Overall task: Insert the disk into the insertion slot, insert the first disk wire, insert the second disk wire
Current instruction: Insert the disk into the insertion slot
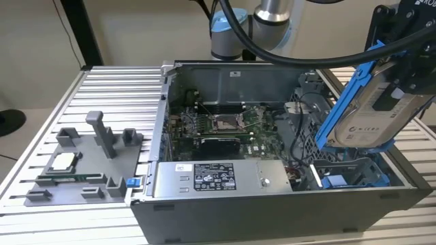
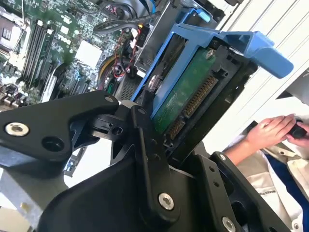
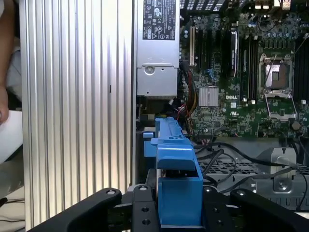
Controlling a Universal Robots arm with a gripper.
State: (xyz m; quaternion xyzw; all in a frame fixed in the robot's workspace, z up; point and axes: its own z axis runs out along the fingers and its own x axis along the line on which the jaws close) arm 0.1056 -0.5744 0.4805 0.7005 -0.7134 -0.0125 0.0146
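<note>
A plain cream wall (image 1: 136, 30) stood behind the work area in the exterior view, evenly lit, and a black upright post (image 1: 80, 30) rose in front of it toward the exterior view's left. The work surface was a table (image 1: 116, 87) of ribbed silver aluminium, and its slats (image 3: 72, 96) caught bright light in the first wrist view. Past the table's edge at the exterior view's left lay a pale floor (image 1: 20, 143) with a dark rounded object (image 1: 8, 122) resting on it.
</note>
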